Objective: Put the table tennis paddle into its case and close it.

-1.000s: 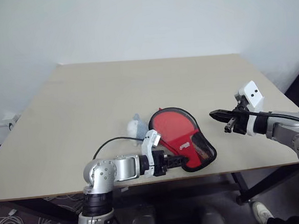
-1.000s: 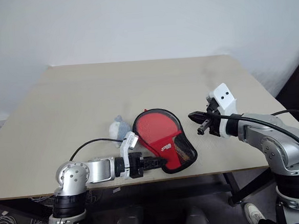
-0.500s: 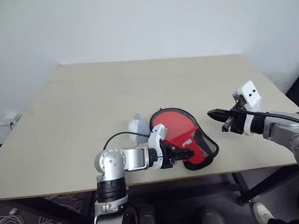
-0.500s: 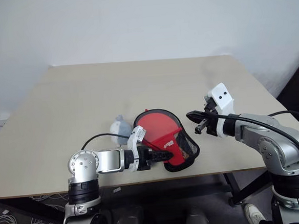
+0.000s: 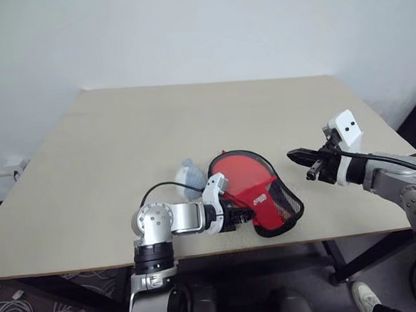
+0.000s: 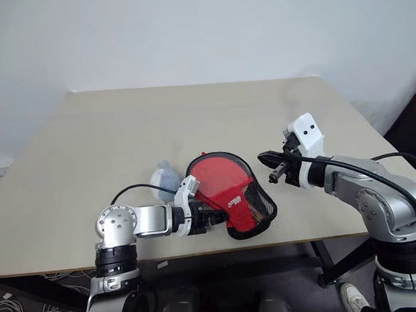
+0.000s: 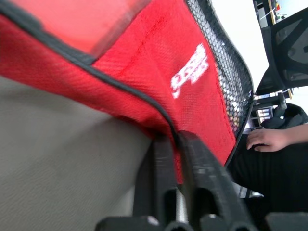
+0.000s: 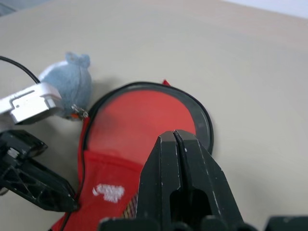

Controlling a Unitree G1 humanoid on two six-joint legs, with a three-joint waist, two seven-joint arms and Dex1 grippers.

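Left wrist view puts me right behind the left gripper [image 7: 174, 144], whose two black fingers are pinched tight on the black-trimmed edge of the case [image 7: 159, 62], at the narrow end near the white logo. From the head views the case [image 5: 257, 188] lies flat near the table's front edge, and I take the red disc under its clear panel to be the table tennis paddle [image 5: 239, 172], already inside; I cannot tell whether the zip is run shut. The pale plush charm [image 5: 189, 174] lies just beside the case on its left. The right gripper [image 5: 304, 158] hangs clamped shut on nothing, above the table and just off the case's right side. My worry is the thin bite: only fabric trim is caught, so a pull could slip off, or drag the whole case rather than close it, since nothing pins it down. A drag toward the robot would carry it over the front edge of the table [image 5: 79, 259], which is near. Behind and to both sides the tabletop is bare, so there is plenty of room to work away from that edge. A person's hand [image 7: 269, 139] rests past the table's edge, apart from the work.
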